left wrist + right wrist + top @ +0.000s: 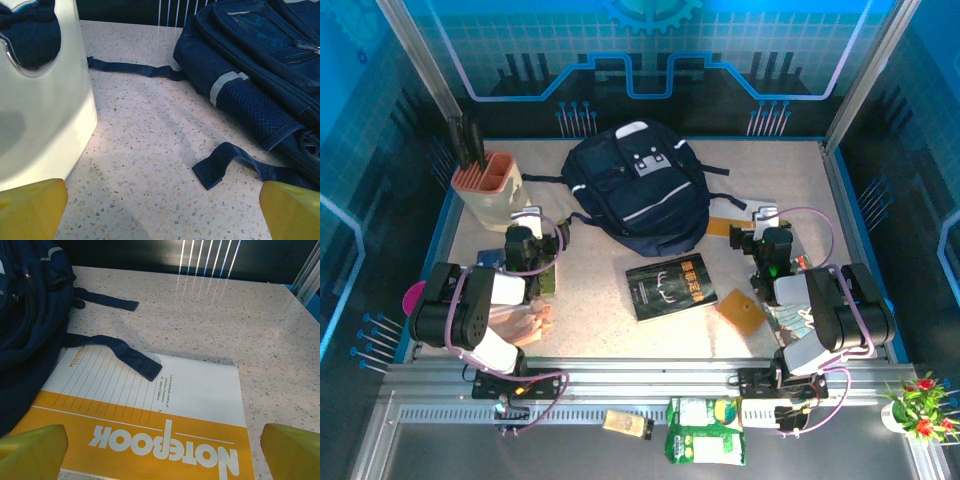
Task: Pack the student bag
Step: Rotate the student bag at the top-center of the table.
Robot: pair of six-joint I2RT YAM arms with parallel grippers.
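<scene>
The speckled bench (590,300) carries most things. The bag (638,195), dark navy with white piping and a pale patch, lies flat at the far middle, front side up, with its straps trailing out on both sides.

The left gripper (160,212) hangs low near the left side, jaws wide and holding nothing, pointing at bare bench between the bag and a cream pot (490,190). The pot stands far left, apart from the bag.

The right gripper (160,452) sits to the right of the bag, jaws wide and empty, over an orange and white notebook (150,405). One strap (125,355) lies across the notebook's far left corner.

A dark book (670,287) lies flat just on the near side of the bag. A green packet (705,430) rests on the near metal ledge. A small brown card (741,312) lies to the right of the book.
</scene>
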